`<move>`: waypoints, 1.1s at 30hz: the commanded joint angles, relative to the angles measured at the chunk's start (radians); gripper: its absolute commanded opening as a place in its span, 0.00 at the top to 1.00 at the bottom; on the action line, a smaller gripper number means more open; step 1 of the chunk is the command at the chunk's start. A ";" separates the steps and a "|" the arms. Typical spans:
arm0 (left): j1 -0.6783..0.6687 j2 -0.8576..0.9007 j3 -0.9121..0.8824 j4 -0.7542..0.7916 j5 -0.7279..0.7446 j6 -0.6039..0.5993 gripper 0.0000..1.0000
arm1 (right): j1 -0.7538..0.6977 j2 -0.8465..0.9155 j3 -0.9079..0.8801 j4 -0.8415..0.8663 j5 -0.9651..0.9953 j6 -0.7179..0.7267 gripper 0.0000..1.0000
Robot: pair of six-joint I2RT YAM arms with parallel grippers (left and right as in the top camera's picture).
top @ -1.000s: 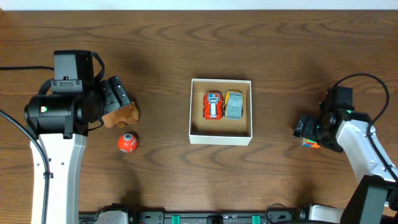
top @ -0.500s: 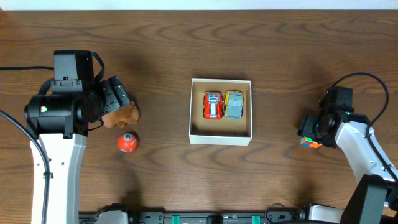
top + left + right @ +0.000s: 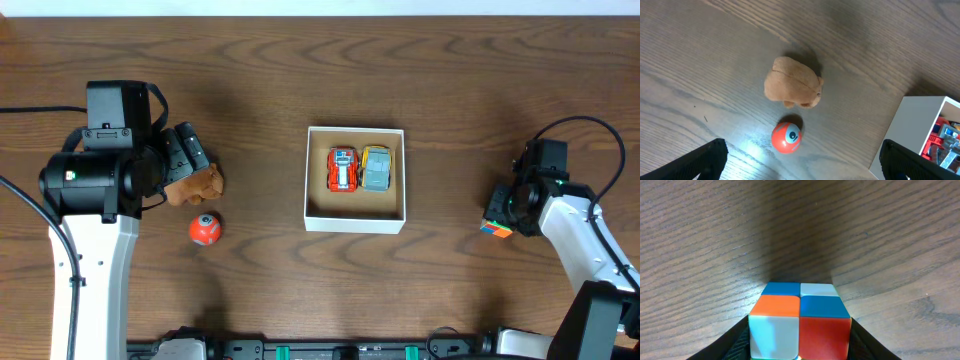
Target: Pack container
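Pinched in the right tool (image 3: 800,342), the colour cube (image 3: 799,322) has been shifted slightly at 3 o'clock of the container (image 3: 355,224), so its transfer is judged begun.

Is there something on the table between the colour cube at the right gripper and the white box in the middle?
Nothing visible. Only bare table lies between the cube in the right gripper and the container. Two toy cars fill its far part; the near floor is free.
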State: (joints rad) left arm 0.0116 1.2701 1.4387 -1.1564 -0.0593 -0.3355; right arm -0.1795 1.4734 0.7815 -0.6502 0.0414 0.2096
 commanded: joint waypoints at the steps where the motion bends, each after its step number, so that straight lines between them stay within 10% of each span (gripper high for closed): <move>1: 0.005 0.005 0.007 -0.006 -0.004 0.013 0.02 | -0.006 0.006 -0.006 0.005 0.003 0.014 0.64; 33: 0.004 0.099 -0.251 -0.070 0.037 -0.044 0.02 | -0.006 0.006 -0.006 0.012 0.003 0.014 0.57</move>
State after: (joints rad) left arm 0.0116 1.3708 1.2335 -1.2297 -0.0357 -0.3500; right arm -0.1795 1.4734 0.7815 -0.6415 0.0410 0.2115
